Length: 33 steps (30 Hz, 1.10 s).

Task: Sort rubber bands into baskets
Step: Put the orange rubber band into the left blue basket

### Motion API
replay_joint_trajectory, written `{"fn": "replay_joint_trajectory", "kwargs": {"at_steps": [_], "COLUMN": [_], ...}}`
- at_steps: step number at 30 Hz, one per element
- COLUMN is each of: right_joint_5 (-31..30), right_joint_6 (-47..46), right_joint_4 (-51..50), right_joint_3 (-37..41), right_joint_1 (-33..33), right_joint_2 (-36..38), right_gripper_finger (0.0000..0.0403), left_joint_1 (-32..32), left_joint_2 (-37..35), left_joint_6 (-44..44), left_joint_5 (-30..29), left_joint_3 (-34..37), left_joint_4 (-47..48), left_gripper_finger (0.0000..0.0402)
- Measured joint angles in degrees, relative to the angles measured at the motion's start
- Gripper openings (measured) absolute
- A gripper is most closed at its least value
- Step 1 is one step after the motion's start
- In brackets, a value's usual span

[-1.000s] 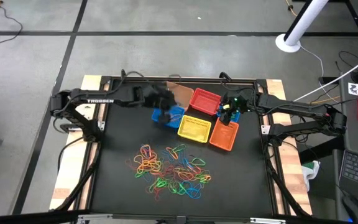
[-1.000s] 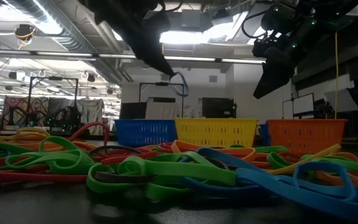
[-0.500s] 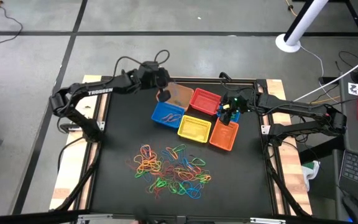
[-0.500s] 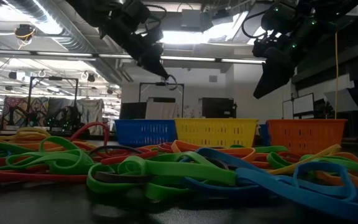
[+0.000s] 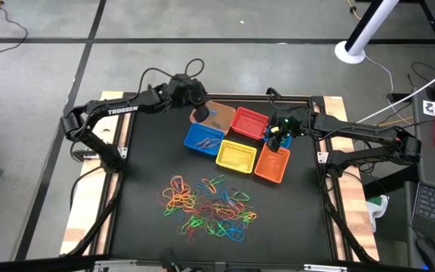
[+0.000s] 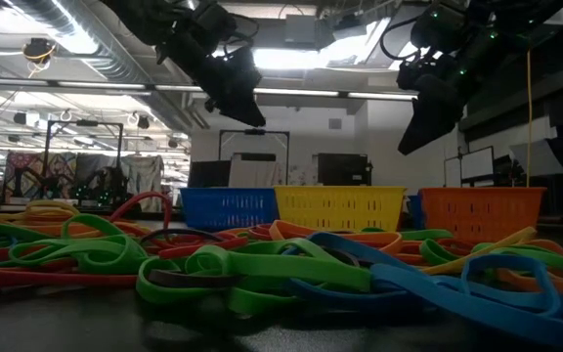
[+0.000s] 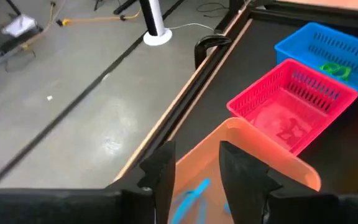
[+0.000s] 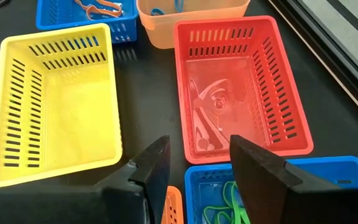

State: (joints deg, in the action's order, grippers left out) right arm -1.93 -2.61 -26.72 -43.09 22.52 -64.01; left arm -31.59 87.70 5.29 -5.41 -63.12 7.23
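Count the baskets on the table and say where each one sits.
6. Far row: tan-orange basket, then red basket. Near row: blue basket, yellow basket, orange basket. A second blue basket sits between red and orange, mostly hidden in the high view.

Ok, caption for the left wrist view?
Left gripper open over the tan basket, a blue band inside.
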Motion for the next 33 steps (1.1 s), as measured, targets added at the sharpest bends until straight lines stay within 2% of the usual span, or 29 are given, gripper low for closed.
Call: {"fn": "replay_joint_trajectory", "kwargs": {"at_steps": [5, 9, 12, 25, 33], "right_joint_5": [0.02, 0.00, 0.00, 0.00, 0.00], "right_joint_6": [0.00, 0.00, 0.00, -0.02, -0.02], "right_joint_4": [0.00, 0.00, 0.00, 0.04, 0.04], "right_joint_3": [0.00, 0.00, 0.00, 0.00, 0.00], "right_joint_1": [0.00, 0.00, 0.00, 0.00, 0.00], "right_joint_2": [0.00, 0.00, 0.00, 0.00, 0.00], "right_gripper_finger": [0.0168, 0.0168, 0.0168, 0.0168, 0.0168], "left_joint_1": [1.21, 4.10, 7.36, 25.16, 32.49], "left_joint_2": [0.00, 0.00, 0.00, 0.00, 0.00], "left_joint_6": [-7.60, -9.34, -9.94, -5.76, -3.29], "left_joint_5": [3.17, 8.68, 10.52, 10.91, 10.86], "left_joint_3": [0.00, -0.01, 0.00, 0.00, 0.00], "left_joint_4": [5.17, 12.24, 16.02, 17.77, 17.75], "left_gripper_finger": [0.0122, 0.0122, 0.0122, 0.0122, 0.0122]}}
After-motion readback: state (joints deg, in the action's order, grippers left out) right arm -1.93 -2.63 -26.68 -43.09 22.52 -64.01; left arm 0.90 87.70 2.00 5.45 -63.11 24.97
